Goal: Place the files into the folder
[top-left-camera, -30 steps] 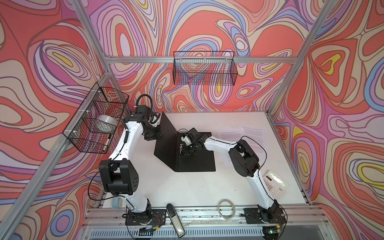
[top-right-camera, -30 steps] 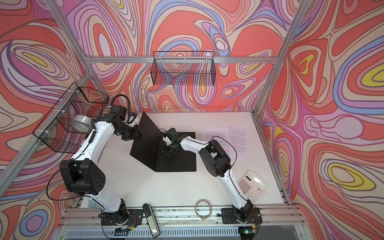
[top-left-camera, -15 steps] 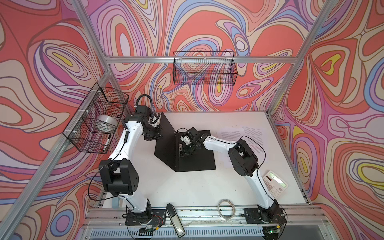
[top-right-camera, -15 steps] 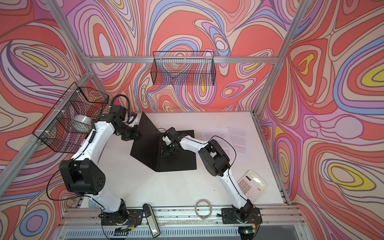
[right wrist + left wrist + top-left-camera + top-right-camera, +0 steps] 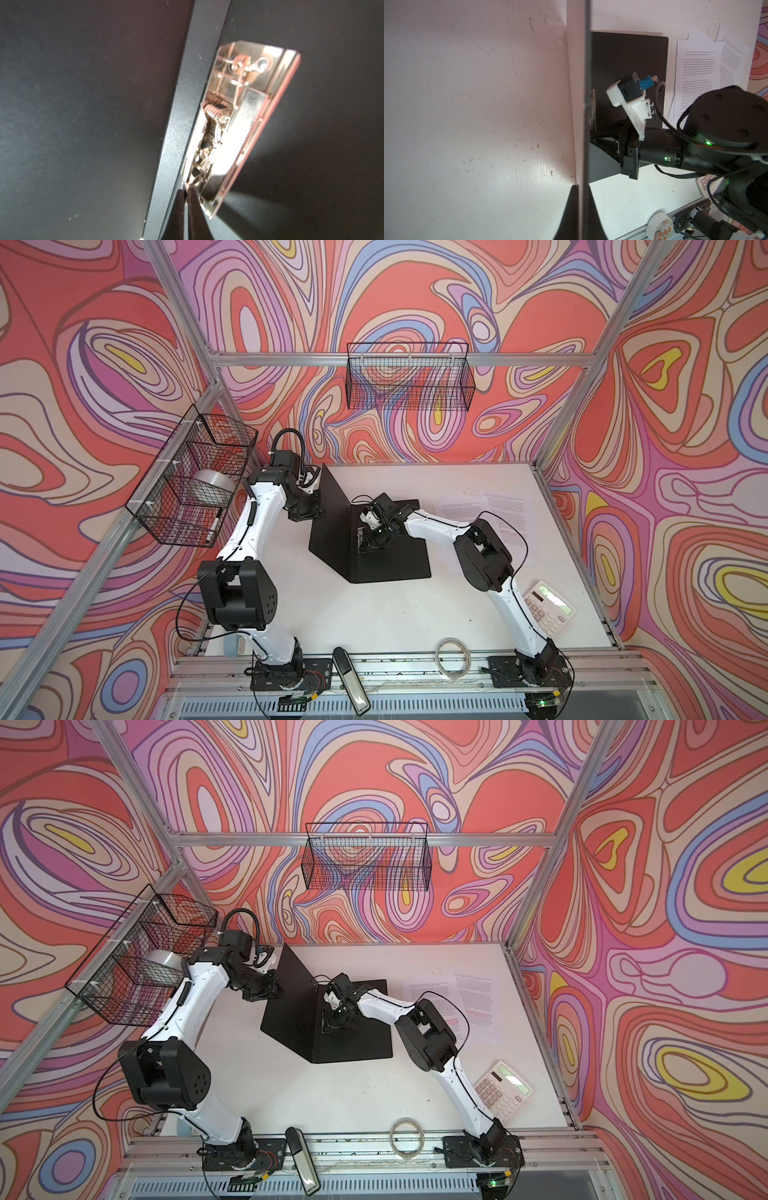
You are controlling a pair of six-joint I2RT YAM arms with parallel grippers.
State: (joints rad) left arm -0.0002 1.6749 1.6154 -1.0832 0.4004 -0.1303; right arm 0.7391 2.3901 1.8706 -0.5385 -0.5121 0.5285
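The folder (image 5: 395, 560) lies open on the table with its black inside up. Its cover (image 5: 332, 506) stands nearly upright, and my left gripper (image 5: 580, 187) is shut on the cover's (image 5: 576, 104) edge, one finger on each side. My right gripper (image 5: 188, 191) reaches in over the flat half to the spine and is shut on the low end of the metal clip (image 5: 239, 124). In both top views the files (image 5: 498, 510) (image 5: 469, 1002) lie flat at the back right as overlapping white printed sheets, apart from the folder and partly hidden by the right arm.
A white calculator (image 5: 548, 608) sits at the right near the table's front edge. A tape ring (image 5: 453, 657) and a black handset-like object (image 5: 351, 680) lie on the front rail. Wire baskets hang on the left wall (image 5: 191, 481) and the back wall (image 5: 409, 377).
The right gripper's jaws have closed the last bit at the clip. The left arm and the raised cover have not moved.
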